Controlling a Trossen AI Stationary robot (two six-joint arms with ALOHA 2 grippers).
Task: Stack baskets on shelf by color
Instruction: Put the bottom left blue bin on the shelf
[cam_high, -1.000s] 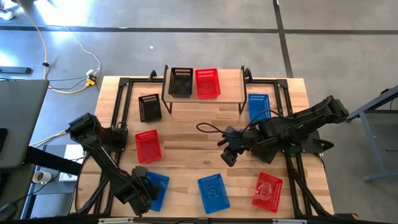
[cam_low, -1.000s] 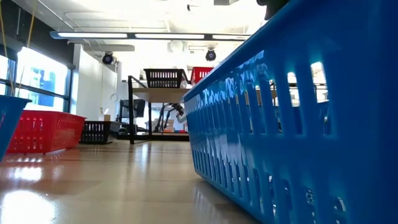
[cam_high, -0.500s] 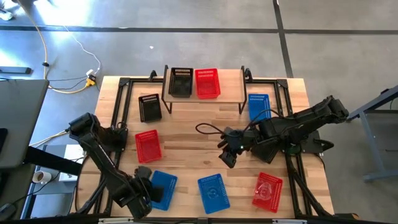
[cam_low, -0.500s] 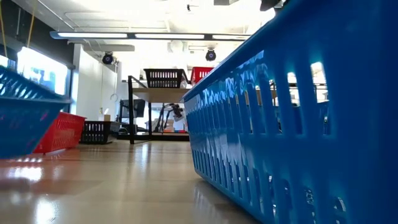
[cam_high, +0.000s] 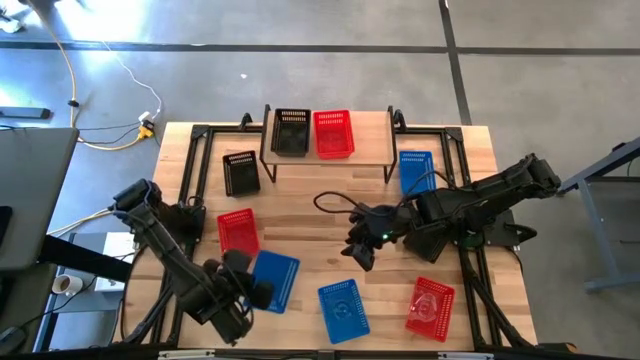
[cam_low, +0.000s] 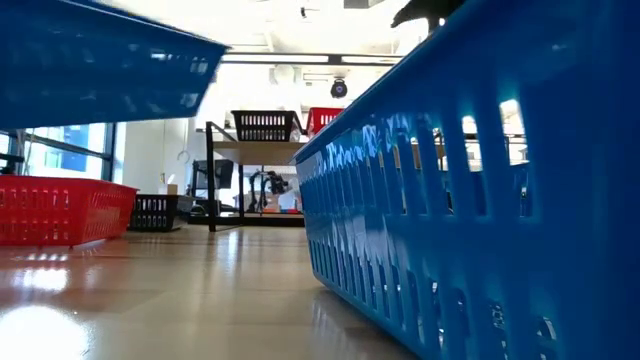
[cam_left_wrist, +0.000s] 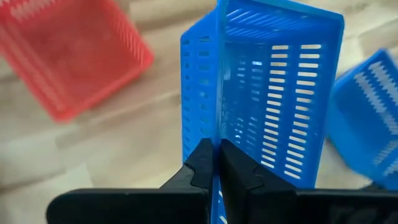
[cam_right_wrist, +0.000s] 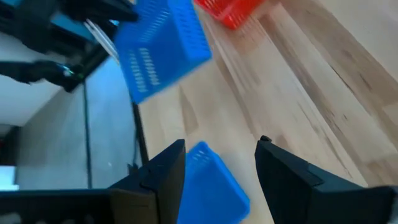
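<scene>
Your left gripper (cam_left_wrist: 214, 163) clamped on blue basket (cam_high: 272, 280) rim, basket just right of it, lifted off table, right gripper (cam_high: 362, 256) fingers apart mid-table.

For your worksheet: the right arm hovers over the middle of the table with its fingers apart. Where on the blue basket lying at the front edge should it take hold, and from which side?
Judging by the high view, the blue basket lies flat with its open mouth up. The right gripper would best come straight down and pinch one thin side wall at the rim, one finger inside, one outside. The left gripper holds another blue basket that way.
</scene>
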